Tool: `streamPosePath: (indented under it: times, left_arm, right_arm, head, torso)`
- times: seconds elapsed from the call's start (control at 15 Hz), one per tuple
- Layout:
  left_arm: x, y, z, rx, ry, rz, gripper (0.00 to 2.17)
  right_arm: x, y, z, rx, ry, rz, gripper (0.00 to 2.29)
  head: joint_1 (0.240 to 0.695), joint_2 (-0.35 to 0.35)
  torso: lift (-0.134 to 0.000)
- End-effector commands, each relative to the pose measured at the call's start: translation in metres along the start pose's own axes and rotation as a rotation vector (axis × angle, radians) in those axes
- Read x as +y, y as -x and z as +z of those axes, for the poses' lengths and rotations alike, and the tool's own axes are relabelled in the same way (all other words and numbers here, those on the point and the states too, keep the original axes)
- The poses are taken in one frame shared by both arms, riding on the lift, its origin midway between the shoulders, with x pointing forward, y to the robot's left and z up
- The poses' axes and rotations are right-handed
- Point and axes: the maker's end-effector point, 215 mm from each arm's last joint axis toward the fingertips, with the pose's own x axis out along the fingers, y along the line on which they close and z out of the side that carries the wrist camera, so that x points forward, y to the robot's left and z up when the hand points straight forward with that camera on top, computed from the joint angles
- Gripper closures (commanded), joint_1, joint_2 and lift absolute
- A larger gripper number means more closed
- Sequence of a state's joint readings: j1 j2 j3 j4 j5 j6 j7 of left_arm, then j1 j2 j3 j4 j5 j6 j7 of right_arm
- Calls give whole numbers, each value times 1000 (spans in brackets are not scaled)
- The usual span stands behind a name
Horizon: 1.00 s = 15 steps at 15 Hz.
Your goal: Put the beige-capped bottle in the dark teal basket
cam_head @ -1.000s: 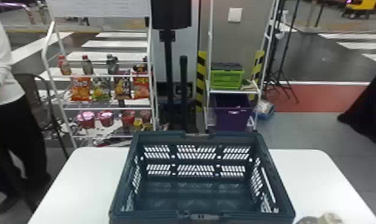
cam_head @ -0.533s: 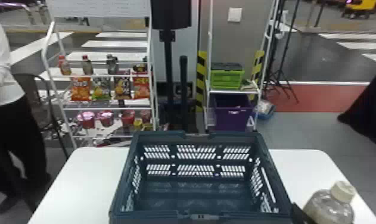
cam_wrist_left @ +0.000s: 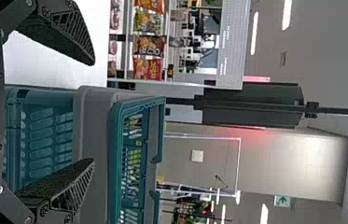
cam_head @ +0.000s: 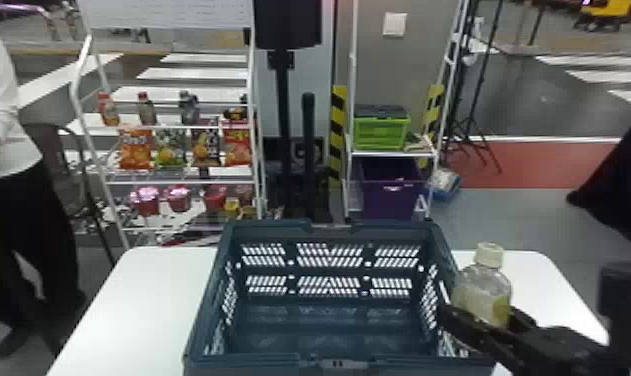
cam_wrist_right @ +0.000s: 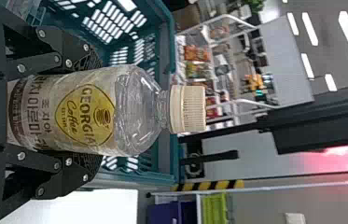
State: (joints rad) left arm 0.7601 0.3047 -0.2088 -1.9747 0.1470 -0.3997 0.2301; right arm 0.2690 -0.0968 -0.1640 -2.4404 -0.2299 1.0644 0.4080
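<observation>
My right gripper (cam_head: 489, 322) is at the basket's right side in the head view, shut on the beige-capped bottle (cam_head: 484, 290). The bottle stands nearly upright just outside the right rim of the dark teal basket (cam_head: 329, 362). In the right wrist view the gripper (cam_wrist_right: 94, 112) holds the bottle (cam_wrist_right: 139, 109) around its labelled body, cap away from the palm, with the basket (cam_wrist_right: 164, 37) beyond. In the left wrist view my left gripper (cam_wrist_left: 92, 112) is open, nothing between its fingertips, with the basket (cam_wrist_left: 115, 154) past them.
The basket sits on a white table (cam_head: 144, 305). Behind it stand a rack (cam_head: 179, 183) of snacks and drinks, a black post (cam_head: 281, 125), and a shelf (cam_head: 389, 154) with a green crate (cam_head: 381, 132) and a purple bin (cam_head: 389, 195).
The bottle has come away from the bottom right edge and moved left toward the basket, held in my right gripper, which has come into the head view. The basket has kept its place.
</observation>
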Motion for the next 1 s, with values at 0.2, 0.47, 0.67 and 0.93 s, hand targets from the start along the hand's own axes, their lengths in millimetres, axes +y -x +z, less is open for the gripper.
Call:
streamPosePath:
  times: [0.2, 0.47, 0.67, 0.93]
  left_arm:
    - [3, -2, -2, 6, 5, 6, 151]
    - [3, -1, -5, 16, 3, 6, 151]
    - [3, -1, -6, 19, 2, 6, 151]
    - [3, -1, -7, 22, 2, 7, 151]
  right_arm:
    - [25, -48, -7, 272, 19, 49, 2223]
    - [52, -84, -9, 352, 29, 92, 2223]
    - [67, -103, -22, 414, 12, 114, 2219]
    - [83, -126, -30, 438, 20, 139, 2219]
  head:
    - [499, 0]
    - [499, 0]
    - [499, 0]
    - [499, 0]
  torso:
    - [0]
    - [0]
    - [0]
    - [0]
